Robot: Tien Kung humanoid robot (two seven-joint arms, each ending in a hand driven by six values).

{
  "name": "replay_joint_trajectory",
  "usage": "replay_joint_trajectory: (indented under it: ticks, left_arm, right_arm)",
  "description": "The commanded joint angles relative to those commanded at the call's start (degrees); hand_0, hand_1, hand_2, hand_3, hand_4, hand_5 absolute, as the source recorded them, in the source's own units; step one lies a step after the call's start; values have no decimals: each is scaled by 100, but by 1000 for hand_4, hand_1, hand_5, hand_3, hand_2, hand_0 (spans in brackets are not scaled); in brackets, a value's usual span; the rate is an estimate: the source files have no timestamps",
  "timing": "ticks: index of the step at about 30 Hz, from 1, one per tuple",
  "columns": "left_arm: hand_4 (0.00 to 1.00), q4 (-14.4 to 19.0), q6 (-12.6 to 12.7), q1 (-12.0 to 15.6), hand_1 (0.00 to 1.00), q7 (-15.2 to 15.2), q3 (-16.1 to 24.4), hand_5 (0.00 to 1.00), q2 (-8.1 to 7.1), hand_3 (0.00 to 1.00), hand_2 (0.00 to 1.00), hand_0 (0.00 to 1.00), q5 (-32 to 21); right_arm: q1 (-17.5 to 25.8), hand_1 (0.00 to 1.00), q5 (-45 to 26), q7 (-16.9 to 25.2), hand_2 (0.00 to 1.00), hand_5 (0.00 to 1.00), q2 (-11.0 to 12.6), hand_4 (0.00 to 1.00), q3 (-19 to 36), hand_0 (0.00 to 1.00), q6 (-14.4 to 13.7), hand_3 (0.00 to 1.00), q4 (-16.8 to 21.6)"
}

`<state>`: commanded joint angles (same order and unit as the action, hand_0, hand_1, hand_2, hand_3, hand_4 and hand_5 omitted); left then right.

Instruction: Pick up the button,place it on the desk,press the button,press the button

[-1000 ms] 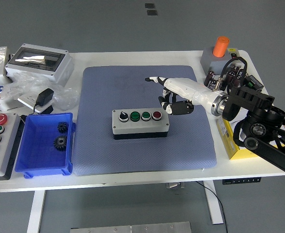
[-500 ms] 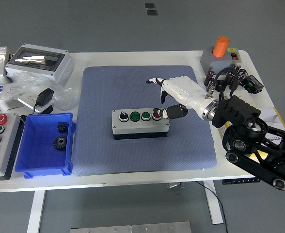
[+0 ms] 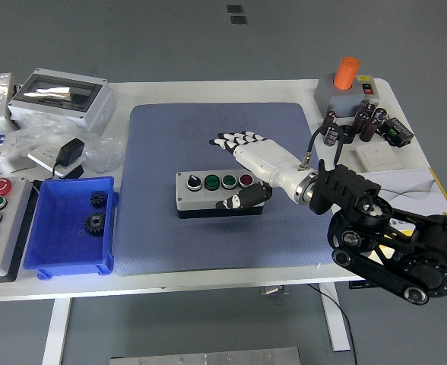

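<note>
Risk first, biggest item down: blue mat (image 3: 163, 228) is carrying the grey button box (image 3: 220, 193) near its centre, loose as far as I can judge, so I am expecting the box to skid toward the left if my push is coming in sideways rather than straight down. Next, my right hand (image 3: 248, 166) is covering the box's right end, and its spread could be touching two caps at once; the red button (image 3: 245, 180) and the green one (image 3: 229, 181) beside it are sitting close together. My right arm is reaching in from the lower right, forearm angled up-left over the mat. Palm is facing down, four fingers (image 3: 235, 139) are fanning out flat beyond the box, gripping nothing. Thumb (image 3: 239, 201) is lying along the box's front edge below the red button. Left hand is not showing.
</note>
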<state>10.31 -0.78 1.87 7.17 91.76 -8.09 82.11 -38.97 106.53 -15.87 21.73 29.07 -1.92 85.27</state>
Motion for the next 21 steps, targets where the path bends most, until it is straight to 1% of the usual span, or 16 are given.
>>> replay_joint_trajectory:
  ticks: [9,17,18,21]
  left_arm:
    - [688,0,-8,-21,739,-5,-2,171,-2,816,687,735,7]
    - [688,0,-11,-36,739,-3,8,171,-8,816,687,735,21]
    - [688,0,-12,-38,738,-3,9,171,-9,815,687,735,23]
    - [688,0,-13,-42,738,-4,14,171,-10,815,687,735,31]
  right_arm:
    - [-218,998,46,-98,998,445,-403,998,-267,998,-11,998,-626]
    - [-326,998,48,-139,998,445,-612,998,-449,998,15,998,-965]
    - [-332,985,45,-142,998,444,-626,998,-466,950,15,998,-990]
    - [-343,985,44,-154,998,444,-655,998,-516,950,13,998,-1055]
